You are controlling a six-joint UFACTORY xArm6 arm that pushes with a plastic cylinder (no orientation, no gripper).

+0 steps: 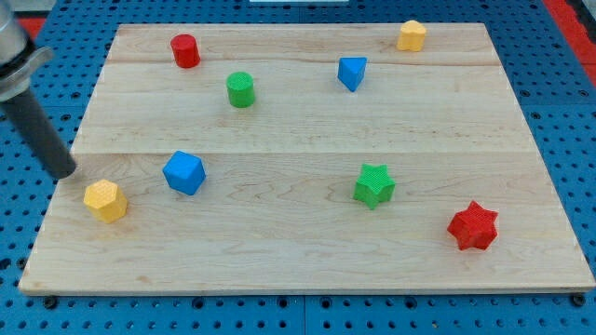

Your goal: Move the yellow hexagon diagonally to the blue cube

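Note:
A yellow hexagon (105, 200) lies near the board's left edge, toward the view's bottom. A blue cube (184, 172) sits to its right and slightly higher, a short gap apart. My tip (67, 172) rests just above and left of the yellow hexagon, close to it but not clearly touching. The dark rod rises from it toward the view's top left corner.
A wooden board (307, 251) on a blue pegboard holds a red cylinder (185, 50), a green cylinder (241, 89), a blue triangular block (352, 72), another yellow block (412, 35), a green star (374, 184) and a red star (473, 226).

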